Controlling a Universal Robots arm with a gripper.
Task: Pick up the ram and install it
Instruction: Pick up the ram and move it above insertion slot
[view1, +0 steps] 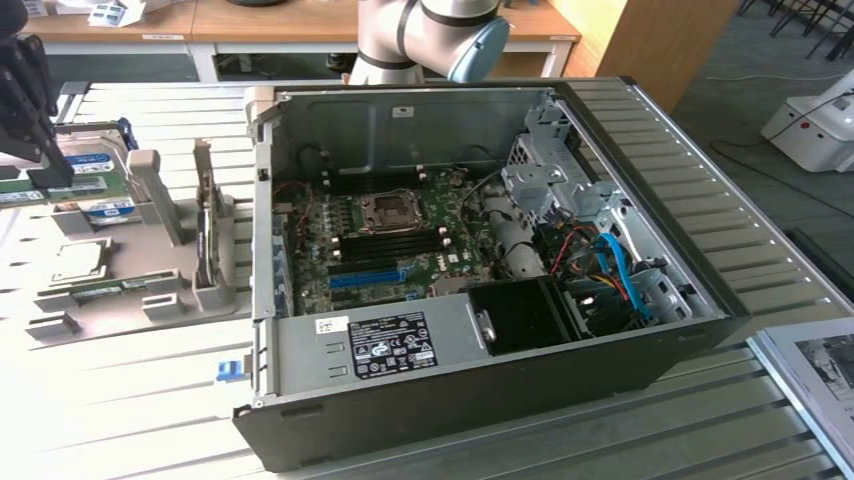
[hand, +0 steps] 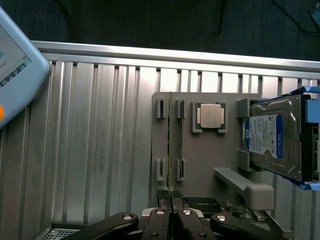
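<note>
Wrist view is the useful one for the ram (hand: 170, 145). You see it edge-on as a thin line, held in the gripper's fingers above the grey holder plate (hand: 200, 165). The tool (hand: 171, 200) hangs over the near end of it with the fingertips pinched on it, just a hairline seam between them. It's gripping the stick and the stick is out of its clips. Just beside the ram there's a slot, then the square silver processor chip (hand: 210, 117), and past that the hard drive (hand: 272, 140) in its cradle.

The exterior view gives you the bigger layout. The tool is way up in the upper left of the frame, well above the holder plate, and the open computer case (view1: 441, 400) fills the middle. Inside it you can see the motherboard (view1: 380, 240) lying flat, with the blue slot strip (view1: 363, 277) towards its lower edge. The arm's base (view1: 427, 35) is at the top centre, behind the case.

For room to move, the ribbed tabletop (hand: 100, 140) is wide and bare on the ram's side of the plate, and its far edge drops off to dark floor. The plate sits just beside the case's wall on the exterior view's left. The case is open on top but walled all round. The drive cage and cables (view1: 607, 265) crowd the inside on the exterior view's right.
</note>
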